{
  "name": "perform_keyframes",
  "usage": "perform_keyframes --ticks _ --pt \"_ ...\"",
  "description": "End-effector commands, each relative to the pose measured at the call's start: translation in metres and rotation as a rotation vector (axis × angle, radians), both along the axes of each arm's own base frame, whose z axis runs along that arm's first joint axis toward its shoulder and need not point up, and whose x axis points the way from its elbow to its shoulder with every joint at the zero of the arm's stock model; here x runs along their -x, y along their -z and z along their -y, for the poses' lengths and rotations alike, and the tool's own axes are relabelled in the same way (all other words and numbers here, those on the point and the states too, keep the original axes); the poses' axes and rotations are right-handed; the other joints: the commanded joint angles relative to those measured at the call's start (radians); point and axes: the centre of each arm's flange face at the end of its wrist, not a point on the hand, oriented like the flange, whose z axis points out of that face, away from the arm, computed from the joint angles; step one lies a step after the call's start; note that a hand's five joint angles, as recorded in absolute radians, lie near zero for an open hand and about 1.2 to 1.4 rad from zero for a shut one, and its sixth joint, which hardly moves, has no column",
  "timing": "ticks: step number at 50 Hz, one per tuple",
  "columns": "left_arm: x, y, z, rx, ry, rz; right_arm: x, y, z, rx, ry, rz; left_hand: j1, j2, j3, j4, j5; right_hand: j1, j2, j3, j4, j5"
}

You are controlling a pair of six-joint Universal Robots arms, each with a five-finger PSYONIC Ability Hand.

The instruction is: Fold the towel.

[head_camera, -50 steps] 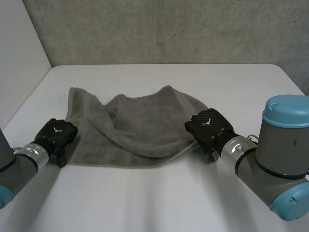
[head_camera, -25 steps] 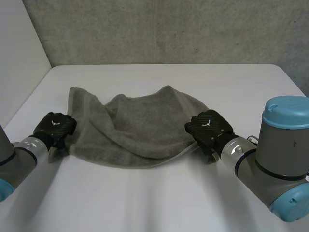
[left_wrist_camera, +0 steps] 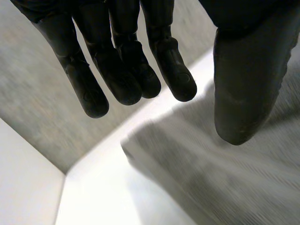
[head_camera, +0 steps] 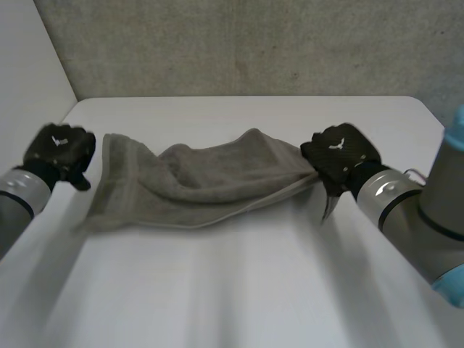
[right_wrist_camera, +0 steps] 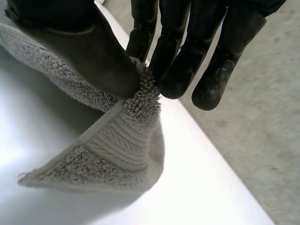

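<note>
Grey concrete wall [head_camera: 254, 43] behind; white table [head_camera: 239, 290] carries the grey towel [head_camera: 196, 181], bunched across frame centre. My right hand [head_camera: 339, 151], centre right, pinches the towel near its right corner between thumb and fingers. My left hand [head_camera: 59, 148], at frame left just beside the towel, has straight fingers and holds nothing.

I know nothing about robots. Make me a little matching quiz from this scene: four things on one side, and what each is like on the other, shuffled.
1. left hand
2. right hand
3. towel
4. table

a. white
b. pinching the towel
c. grey and rumpled
d. fingers straight, holding nothing

Pairs: 1-d; 2-b; 3-c; 4-a
</note>
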Motion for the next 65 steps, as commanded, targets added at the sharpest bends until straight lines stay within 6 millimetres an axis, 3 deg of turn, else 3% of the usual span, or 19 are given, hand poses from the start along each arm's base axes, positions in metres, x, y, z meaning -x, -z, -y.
perform_keyframes --ticks 1,7,8,9,10,11,17,27,34,41,65 --pt "0.004 -0.024 -0.006 0.019 0.007 -0.145 0.006 -0.015 0.000 0.036 0.017 0.016 0.080 0.053 0.058 0.042 0.849 0.062 0.089 0.064 0.056 0.061" --pt "0.007 0.002 -0.005 -0.060 0.012 -0.142 0.006 -0.013 -0.001 0.031 0.016 0.013 0.080 0.053 0.058 0.042 0.849 0.062 0.089 0.064 0.056 0.061" --pt "0.007 0.012 -0.005 -0.098 0.013 -0.141 0.006 -0.012 -0.001 0.026 0.016 0.012 -0.013 -0.040 -0.035 -0.051 0.756 0.062 0.089 0.064 0.056 0.061" --pt "0.007 0.021 -0.006 -0.128 0.013 -0.139 0.006 -0.012 -0.001 0.026 0.016 0.012 -0.423 -0.450 -0.446 -0.461 0.345 0.062 0.089 0.064 0.056 0.061" --pt "0.007 0.021 -0.006 -0.128 0.013 -0.139 0.006 -0.011 -0.001 0.022 0.016 0.010 -0.427 -0.454 -0.450 -0.465 0.341 0.062 0.089 0.064 0.056 0.061" --pt "0.007 0.028 -0.007 -0.152 0.011 -0.138 0.006 -0.008 -0.001 0.015 0.016 0.007 -0.730 -0.757 -0.752 -0.768 0.039 0.062 0.089 0.064 0.056 0.061" --pt "0.002 0.048 -0.019 -0.239 -0.009 -0.139 0.006 -0.001 0.001 -0.006 0.016 -0.002 -1.000 -1.027 -1.022 -1.038 -0.231 0.062 0.089 0.064 0.056 0.061" --pt "0.012 0.055 -0.051 -0.313 0.083 -0.122 0.004 0.008 0.002 -0.026 0.012 -0.013 -0.976 -1.003 -0.999 -1.015 -0.208 0.062 0.089 0.064 0.056 0.061" --pt "0.015 0.067 -0.064 -0.296 0.133 0.027 0.003 0.012 0.002 -0.037 0.009 -0.018 -0.956 -0.983 -0.978 -0.994 -0.187 0.062 0.089 0.064 0.056 0.061" --pt "0.016 0.082 -0.064 -0.319 0.149 0.078 0.003 0.014 0.001 -0.044 0.006 -0.021 -0.953 -0.980 -0.975 -0.991 -0.184 0.062 0.089 0.064 0.056 0.061" --pt "0.011 0.088 -0.039 -0.259 0.077 0.096 0.002 0.018 -0.002 -0.055 0.001 -0.027 -0.941 -0.968 -0.964 -0.979 -0.173 0.062 0.089 0.064 0.056 0.061"
